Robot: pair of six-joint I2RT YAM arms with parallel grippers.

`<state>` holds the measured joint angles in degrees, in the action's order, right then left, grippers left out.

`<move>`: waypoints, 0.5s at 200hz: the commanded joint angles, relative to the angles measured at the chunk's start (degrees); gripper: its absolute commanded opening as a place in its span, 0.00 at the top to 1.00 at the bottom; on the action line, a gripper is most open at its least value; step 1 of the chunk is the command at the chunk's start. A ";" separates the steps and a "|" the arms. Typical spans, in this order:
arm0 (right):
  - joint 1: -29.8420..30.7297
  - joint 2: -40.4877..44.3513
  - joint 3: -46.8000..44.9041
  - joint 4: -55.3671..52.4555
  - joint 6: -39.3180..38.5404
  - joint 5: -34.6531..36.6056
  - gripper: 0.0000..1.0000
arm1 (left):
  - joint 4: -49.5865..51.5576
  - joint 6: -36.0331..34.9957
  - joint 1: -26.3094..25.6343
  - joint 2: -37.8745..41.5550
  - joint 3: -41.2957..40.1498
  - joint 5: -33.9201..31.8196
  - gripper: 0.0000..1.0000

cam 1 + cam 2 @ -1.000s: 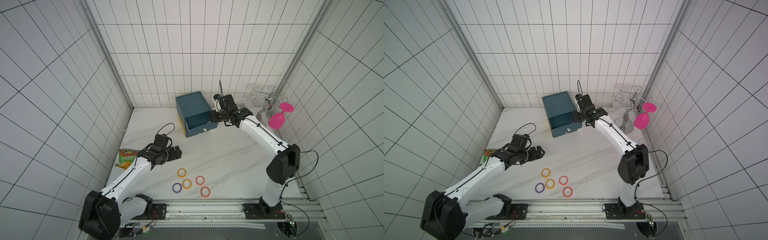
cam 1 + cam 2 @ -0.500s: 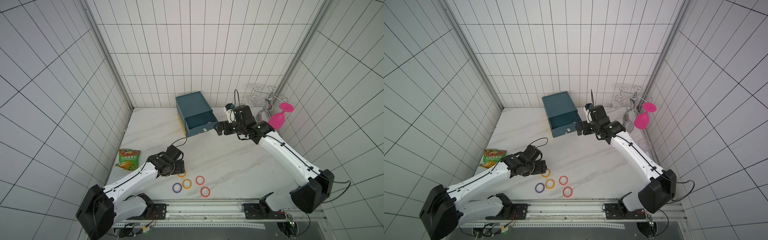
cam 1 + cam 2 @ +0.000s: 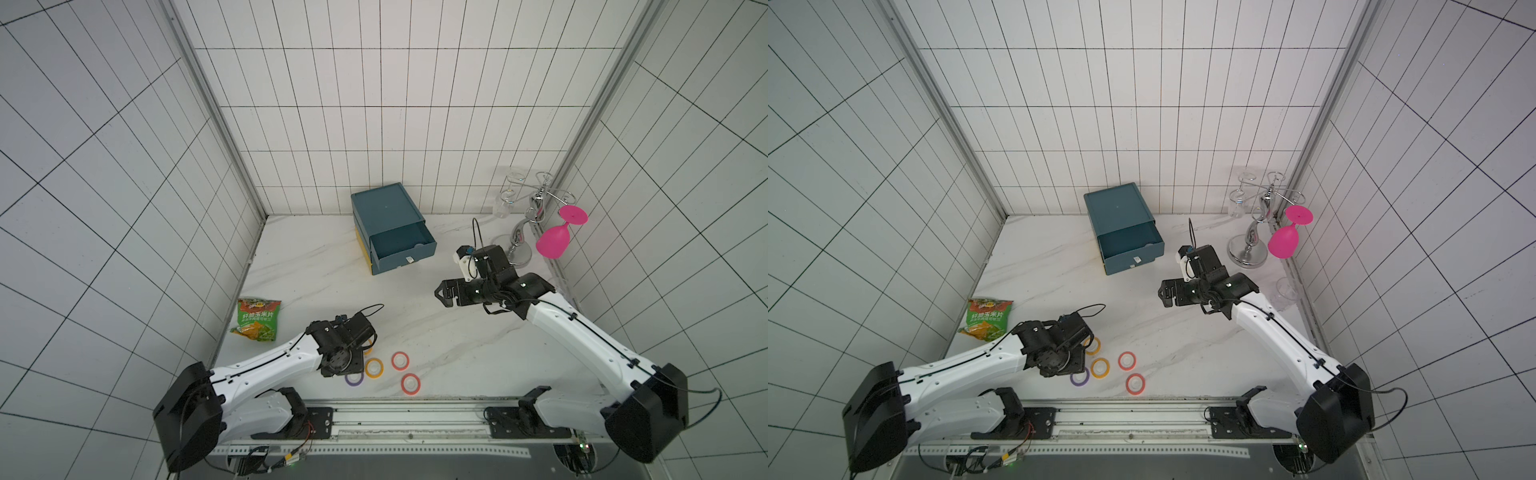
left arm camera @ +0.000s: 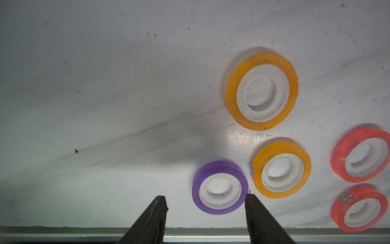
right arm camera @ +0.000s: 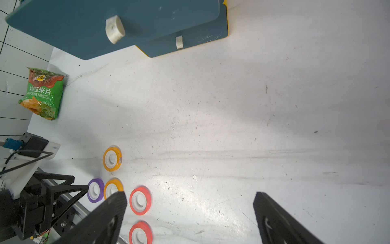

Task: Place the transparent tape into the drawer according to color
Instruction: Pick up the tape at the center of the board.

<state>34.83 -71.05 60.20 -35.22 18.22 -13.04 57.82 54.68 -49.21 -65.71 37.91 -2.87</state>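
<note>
Several tape rolls lie flat near the table's front edge: two orange (image 4: pixel 261 90) (image 4: pixel 281 169), two red (image 4: pixel 360 154) (image 4: pixel 358 208) and one purple (image 4: pixel 219 187). My left gripper (image 4: pixel 205 202) hovers low over them, open, with the purple roll (image 3: pixel 354 378) just ahead of its tips and nothing between them. The teal drawer cabinet (image 3: pixel 384 208) stands at the back with its top drawer (image 3: pixel 401 243) pulled out. My right gripper (image 3: pixel 439 293) hangs open and empty in front and to the right of the cabinet, pointing left.
A green snack bag (image 3: pixel 257 319) lies by the left wall. A metal glass rack (image 3: pixel 519 245) with a pink glass (image 3: pixel 552 243) stands at the back right, with a clear glass (image 3: pixel 1285 291) on the table near the right wall. A metal rail (image 3: pixel 407 409) borders the front.
My left arm swung from near the snack bag to the tape rolls, and its jaws narrowed. My right gripper came off the drawer's front, opened wide and drew back towards the front right.
</note>
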 commanded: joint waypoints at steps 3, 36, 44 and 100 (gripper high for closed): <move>-0.38 1.95 -1.58 0.42 0.90 -1.60 0.01 | 1.65 2.63 -0.27 -0.80 -0.10 -1.30 0.42; -0.55 2.16 -1.76 0.51 0.77 -1.77 0.01 | -0.53 2.64 -0.27 -4.48 0.07 0.13 0.48; -0.51 2.14 -1.76 0.51 0.69 -1.94 0.01 | -1.21 2.59 -0.28 -5.13 -0.26 0.85 0.48; -1.28 2.63 -2.20 0.42 0.55 -2.25 0.01 | -2.73 2.63 -0.27 -6.09 -2.28 3.31 0.51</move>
<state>34.54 -69.73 59.35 -34.96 18.70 -14.55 56.77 56.82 -49.34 -71.33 36.91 -1.13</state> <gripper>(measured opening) 0.987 0.494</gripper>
